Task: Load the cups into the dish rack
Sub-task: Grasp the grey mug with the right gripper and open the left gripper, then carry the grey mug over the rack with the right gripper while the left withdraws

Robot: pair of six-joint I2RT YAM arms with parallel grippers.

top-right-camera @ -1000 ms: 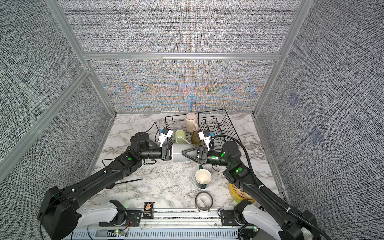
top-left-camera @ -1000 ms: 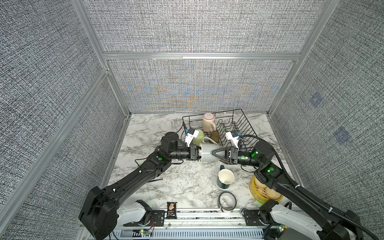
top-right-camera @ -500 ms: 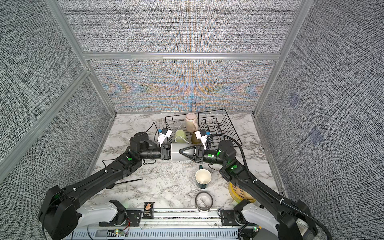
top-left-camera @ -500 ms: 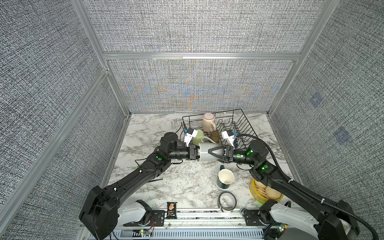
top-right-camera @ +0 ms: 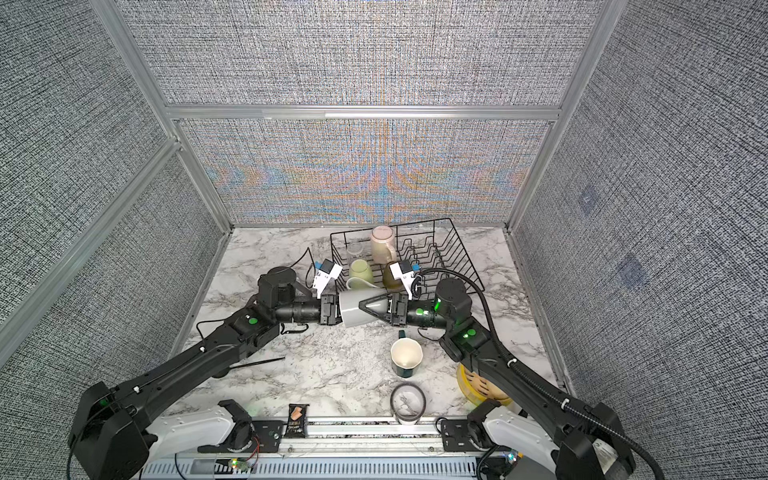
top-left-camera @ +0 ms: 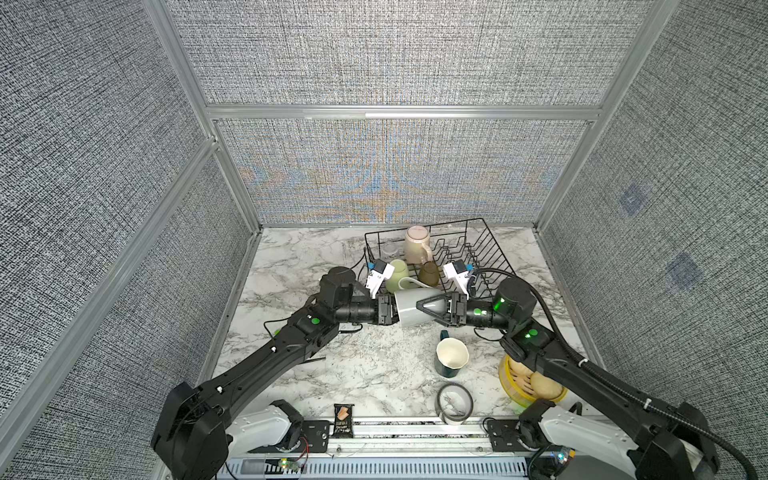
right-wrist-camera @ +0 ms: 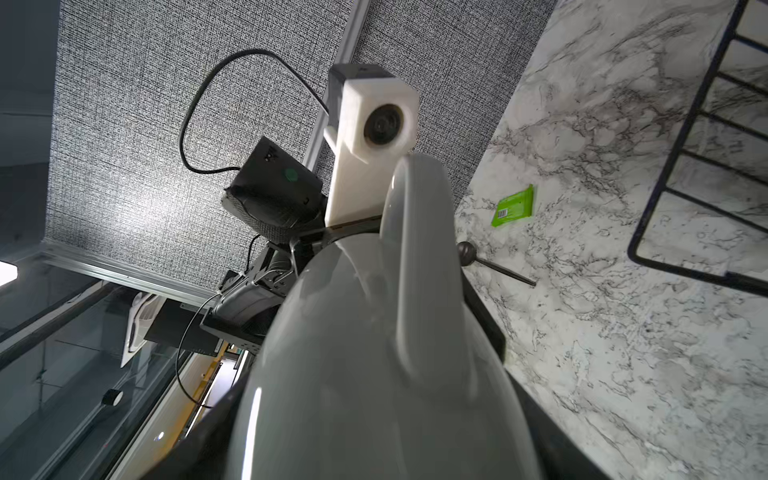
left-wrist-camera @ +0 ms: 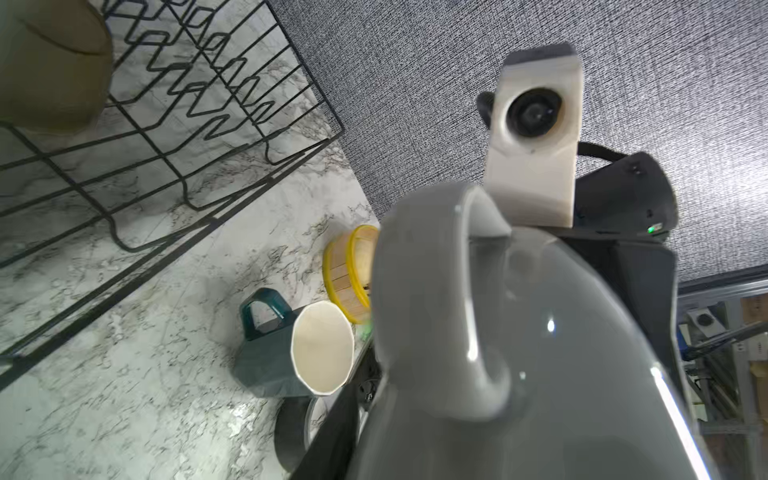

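Observation:
A grey mug point(top-left-camera: 409, 309) lies on its side in the air, just in front of the black wire dish rack point(top-left-camera: 486, 249). My right gripper point(top-left-camera: 419, 307) is shut on its body from the base end. My left gripper point(top-left-camera: 394, 313) is at the mouth end and open. Its outer finger point(left-wrist-camera: 332, 436) stands slightly off the mug's wall, and the other is hidden. The rack holds a pink mug point(top-left-camera: 417, 245), a pale green mug point(top-left-camera: 397, 272), an amber tumbler point(top-left-camera: 429, 274) and a small clear glass point(top-left-camera: 390, 249). A dark teal mug point(top-left-camera: 451, 357) stands upright on the marble.
Near the front edge are a grey tape ring point(top-left-camera: 454, 401) and a snack packet point(top-left-camera: 344, 417). A yellow basket of buns point(top-left-camera: 528, 382) sits under my right arm. A green packet point(right-wrist-camera: 513, 206) and a thin dark stick point(right-wrist-camera: 494, 266) lie on the table's left half.
My right gripper slid left over the grey mug's body and closed on it. My left gripper's jaws came apart at the mug's rim. The mug tilted and shifted slightly left.

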